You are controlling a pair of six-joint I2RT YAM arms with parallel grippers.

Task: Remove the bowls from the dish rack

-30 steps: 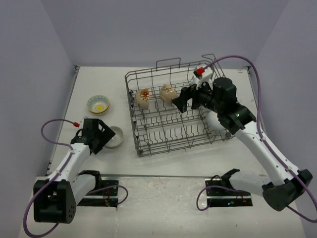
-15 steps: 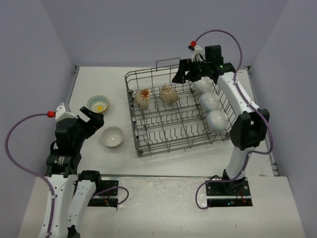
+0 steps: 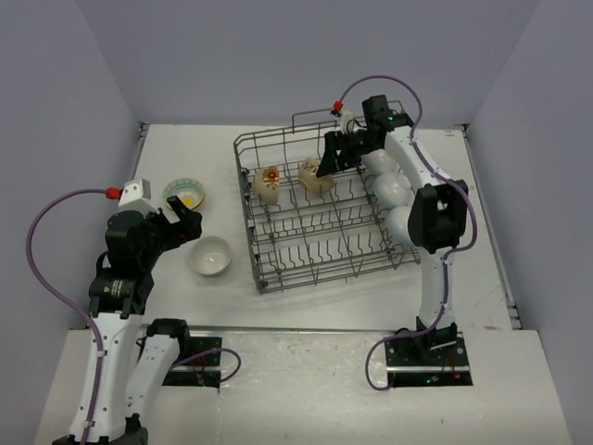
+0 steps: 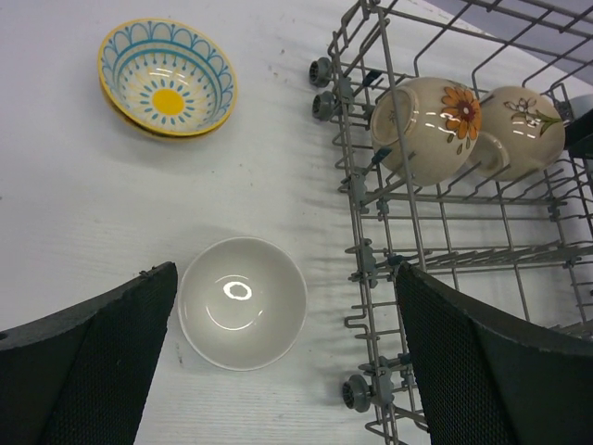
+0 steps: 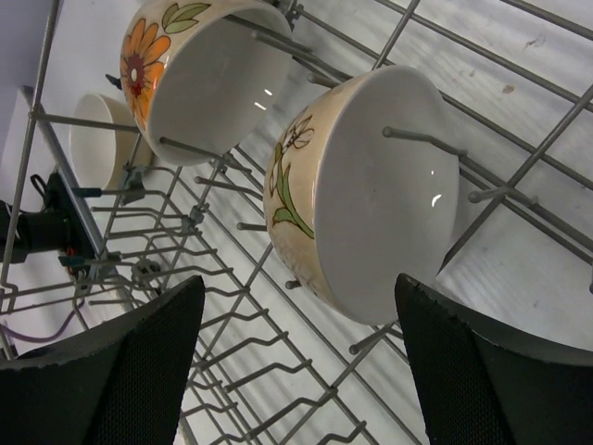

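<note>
The grey wire dish rack (image 3: 248, 218) stands at the table's middle right. An orange-flower bowl (image 3: 268, 182) and a cream bowl with a green leaf (image 3: 314, 175) stand on edge in its back left. Three white bowls (image 3: 393, 190) line its right side. A white bowl (image 3: 210, 255) and a teal-rimmed bowl with a yellow centre (image 3: 184, 194) sit on the table to its left. My left gripper (image 3: 181, 222) is open and empty above the white bowl (image 4: 243, 301). My right gripper (image 3: 331, 158) is open just over the leaf bowl (image 5: 371, 195).
The rack's left edge with small wheels (image 4: 352, 185) lies close to the white bowl. Upright tines and wires (image 5: 519, 176) surround the leaf bowl and the orange-flower bowl (image 5: 204, 79). Purple walls close the table on three sides.
My left gripper has risen off the white bowl, which stays on the table. My right gripper has come down to the leaf bowl.
</note>
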